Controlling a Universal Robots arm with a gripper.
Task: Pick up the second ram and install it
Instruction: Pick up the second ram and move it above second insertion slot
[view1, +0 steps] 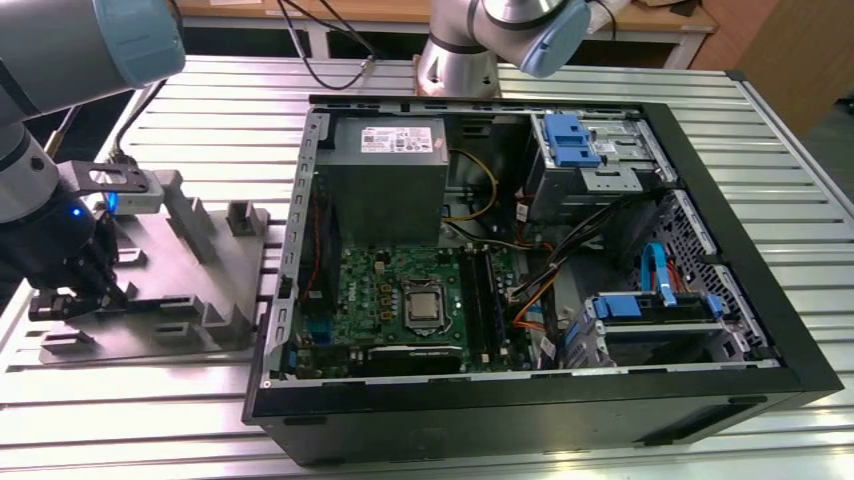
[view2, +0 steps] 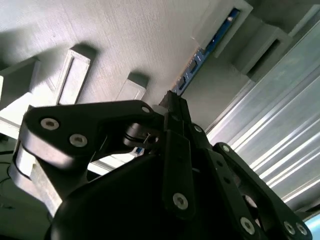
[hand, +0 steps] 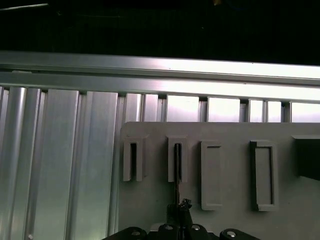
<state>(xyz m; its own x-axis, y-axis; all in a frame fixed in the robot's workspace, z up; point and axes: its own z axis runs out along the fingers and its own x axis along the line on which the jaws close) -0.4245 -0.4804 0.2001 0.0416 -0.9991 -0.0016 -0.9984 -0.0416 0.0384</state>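
Currently I log the gripper (view1: 67, 298) low over the grey fixture plate (view1: 167, 278), at the exterior view's left, beside the open computer case (view1: 747, 330). In both wrist views I read its fingers (view2: 175, 135) as drawn together, pinching the second ram (view2: 192, 67). The ram stands on edge in a plate slot (hand: 171, 160), well apart from the green motherboard (view1: 360, 290).

A green motherboard (view1: 367, 290) is seen inside the black case (view1: 534, 415); beside the case, a ribbed silver tabletop (view1: 134, 400) and the blue-edged second ram (view2: 202, 56).
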